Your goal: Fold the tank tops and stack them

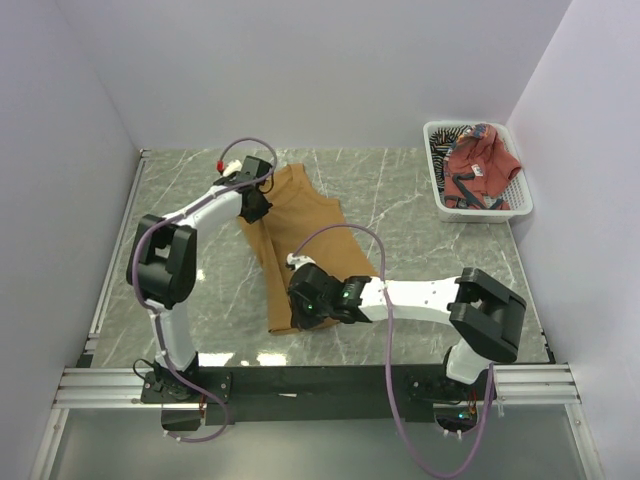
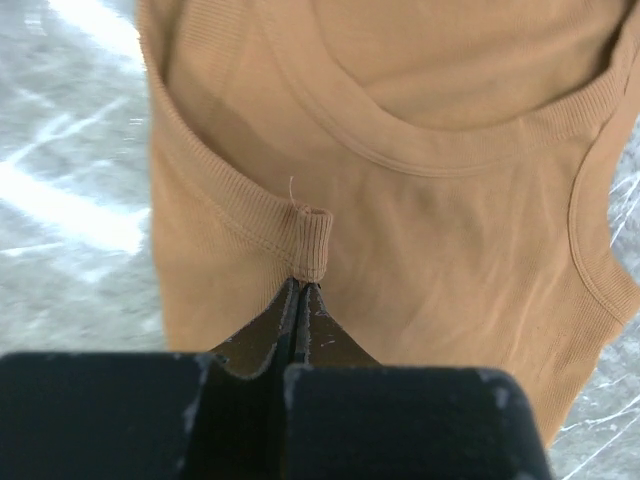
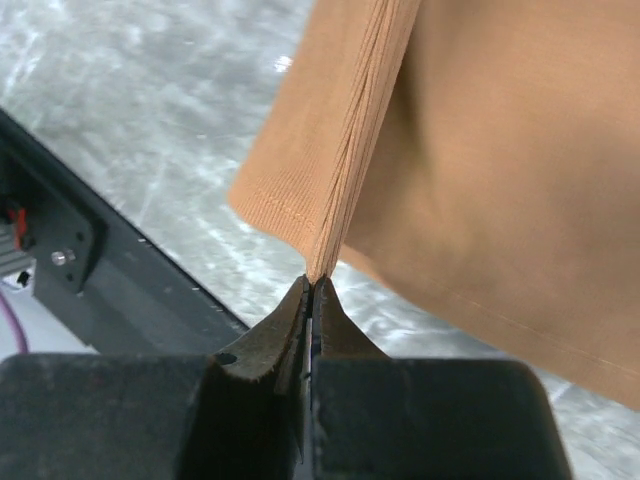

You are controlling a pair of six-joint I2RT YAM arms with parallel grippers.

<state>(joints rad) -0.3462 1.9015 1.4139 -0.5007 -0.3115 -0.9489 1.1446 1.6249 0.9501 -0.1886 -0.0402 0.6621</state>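
Stretched diagonally over the marble-patterned table, the mustard-tan tank top is held at both ends. The left gripper is clamped tight on the underarm edge of an armhole toward the far end, and the right gripper pinches the hem near the table's front edge. The brick-red top and the striped top sit in the white basket at the far right corner.

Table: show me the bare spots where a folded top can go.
Widest bare marble lies between the tan top and the basket. A narrower strip runs between the left arm and the top. Crowded: near centre, under the right arm.
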